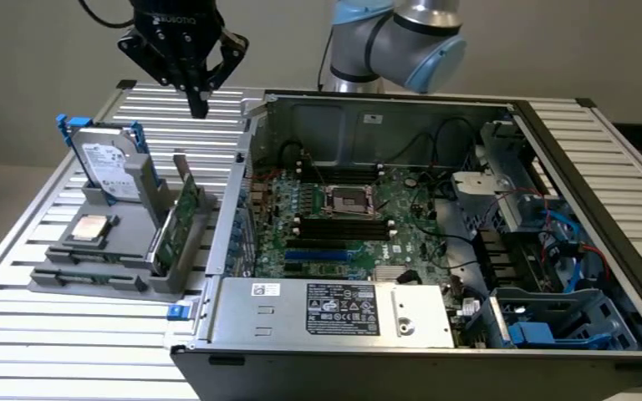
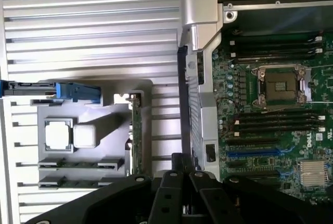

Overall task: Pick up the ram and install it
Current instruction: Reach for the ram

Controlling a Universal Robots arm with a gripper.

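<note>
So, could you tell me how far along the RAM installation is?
Nothing looks done: the ram sits in the gray holder, and the motherboard's black slots look empty. In hand: nothing; the end effector hangs shut above the table near the holder. Pickup and installation remain.

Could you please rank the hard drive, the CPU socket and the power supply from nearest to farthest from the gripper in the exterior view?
1. hard drive, upright in the grey holder below the gripper, on the exterior view's left.
2. CPU socket, mid-case.
3. power supply, at the case's near edge.
</note>
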